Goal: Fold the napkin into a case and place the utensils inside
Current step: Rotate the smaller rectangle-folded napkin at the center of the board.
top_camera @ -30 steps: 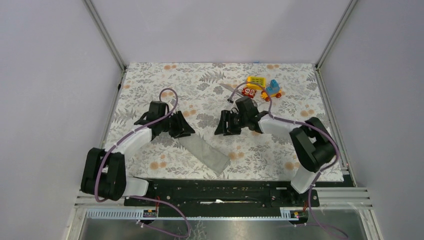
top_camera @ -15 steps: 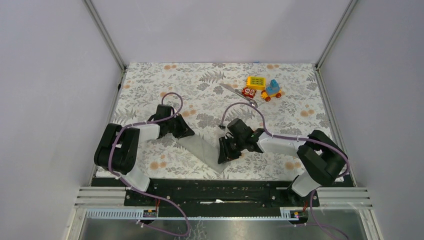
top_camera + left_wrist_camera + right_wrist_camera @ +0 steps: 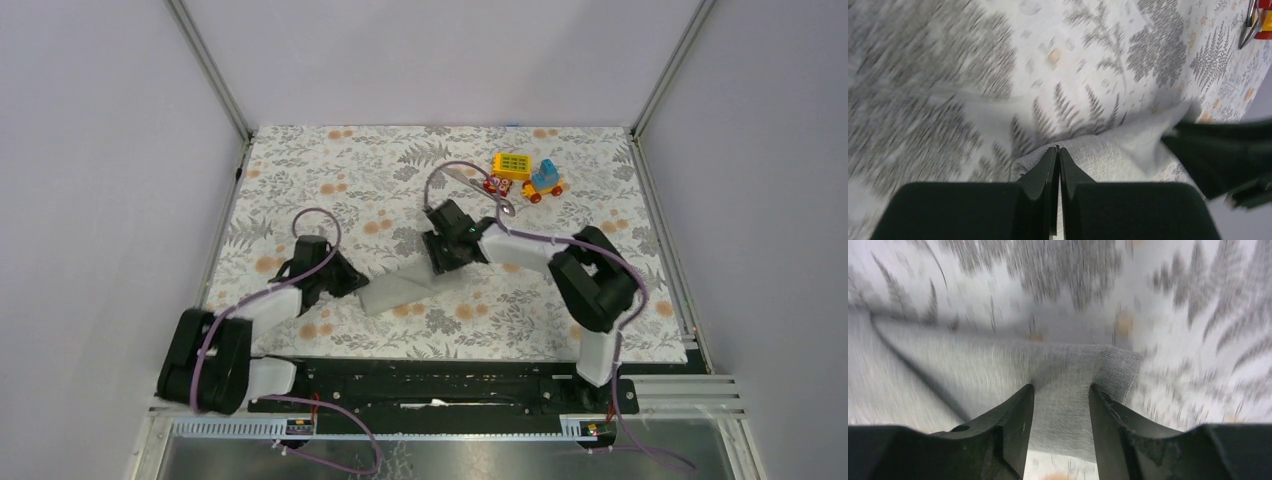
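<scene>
The grey napkin [image 3: 400,288] lies as a folded strip on the floral tablecloth, running from the left gripper up-right to the right gripper. My left gripper [image 3: 352,287] is shut on the strip's left end; in the left wrist view the jaws [image 3: 1057,148] pinch the napkin [image 3: 1118,150] at its edge. My right gripper [image 3: 441,264] sits over the right end. Its jaws [image 3: 1061,390] stand apart, with the napkin [image 3: 973,370] lying flat between and under them. The silver utensils [image 3: 465,180] lie behind the right arm, and show at the top right of the left wrist view [image 3: 1249,27].
Toy blocks stand at the back right beside the utensils: a yellow one [image 3: 512,163], a blue one [image 3: 545,178] and a red one [image 3: 495,184]. The tablecloth [image 3: 300,170] ends at metal frame posts on both sides.
The right gripper swung the napkin's right end from the front towards the back, then parted its jaws. The left gripper closed on the left end and drew forward-left.
</scene>
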### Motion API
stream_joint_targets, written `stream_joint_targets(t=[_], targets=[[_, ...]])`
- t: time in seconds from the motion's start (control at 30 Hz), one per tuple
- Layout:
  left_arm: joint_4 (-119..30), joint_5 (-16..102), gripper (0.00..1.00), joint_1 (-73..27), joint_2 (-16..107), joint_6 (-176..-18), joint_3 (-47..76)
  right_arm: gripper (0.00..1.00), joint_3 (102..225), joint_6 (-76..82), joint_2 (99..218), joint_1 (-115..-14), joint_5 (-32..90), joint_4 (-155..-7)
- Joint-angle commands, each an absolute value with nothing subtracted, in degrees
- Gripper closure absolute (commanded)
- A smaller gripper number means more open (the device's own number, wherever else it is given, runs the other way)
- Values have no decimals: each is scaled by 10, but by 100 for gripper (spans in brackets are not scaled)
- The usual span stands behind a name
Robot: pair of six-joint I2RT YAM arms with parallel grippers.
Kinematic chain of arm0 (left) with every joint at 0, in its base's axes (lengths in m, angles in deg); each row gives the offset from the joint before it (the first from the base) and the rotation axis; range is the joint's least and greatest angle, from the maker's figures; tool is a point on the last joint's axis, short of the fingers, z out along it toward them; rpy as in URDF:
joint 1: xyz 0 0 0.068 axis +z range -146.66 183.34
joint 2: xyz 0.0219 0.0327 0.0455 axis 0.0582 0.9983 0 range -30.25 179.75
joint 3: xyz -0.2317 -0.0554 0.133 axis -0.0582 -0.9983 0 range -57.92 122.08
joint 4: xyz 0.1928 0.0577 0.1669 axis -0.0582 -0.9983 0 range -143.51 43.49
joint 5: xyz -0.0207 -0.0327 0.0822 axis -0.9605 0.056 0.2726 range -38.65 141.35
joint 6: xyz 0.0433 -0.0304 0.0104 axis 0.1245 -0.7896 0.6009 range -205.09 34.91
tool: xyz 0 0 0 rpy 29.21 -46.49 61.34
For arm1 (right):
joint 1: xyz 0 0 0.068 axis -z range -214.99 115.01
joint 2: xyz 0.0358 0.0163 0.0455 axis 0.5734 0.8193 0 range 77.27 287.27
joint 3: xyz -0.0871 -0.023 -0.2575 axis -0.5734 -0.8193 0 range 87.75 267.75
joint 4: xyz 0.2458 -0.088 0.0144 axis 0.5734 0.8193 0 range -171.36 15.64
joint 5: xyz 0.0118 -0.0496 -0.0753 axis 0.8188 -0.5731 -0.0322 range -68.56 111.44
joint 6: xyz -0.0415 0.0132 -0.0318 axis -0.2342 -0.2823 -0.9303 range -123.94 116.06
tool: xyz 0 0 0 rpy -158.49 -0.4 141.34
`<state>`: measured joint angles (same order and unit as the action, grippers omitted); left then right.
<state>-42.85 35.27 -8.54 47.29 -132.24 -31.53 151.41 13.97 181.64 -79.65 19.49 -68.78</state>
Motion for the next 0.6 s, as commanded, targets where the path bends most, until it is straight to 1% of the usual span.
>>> stream_joint_targets(t=[0.0,0.07,0.13,0.17,0.23,0.3,0.33,0.43,0.5,0.57], targets=[[-468,424,91,-81,347,-1389,-396,45,1695,67,1907,-788,181,-619],[-512,437,87,-79,296,-1393,-401,36,1771,92,1920,-788,193,-578],[-547,448,78,-78,244,-1390,-392,26,1804,119,1906,-788,193,-551],[-563,450,75,-78,223,-1382,-383,21,1797,133,1888,-787,193,-549],[-586,450,65,-78,192,-1357,-358,15,1753,168,1846,-777,207,-557],[-588,428,52,-78,195,-1315,-326,12,1683,203,1800,-759,263,-588],[-586,408,47,-78,210,-1289,-307,12,1642,221,1779,-744,298,-609],[-617,359,43,-107,283,-1216,-234,11,1522,269,1722,-692,389,-675],[-670,393,41,-167,334,-1168,-170,12,1449,288,1690,-656,421,-702],[-712,447,40,-238,380,-1128,-117,11,1406,286,1660,-623,426,-710]])
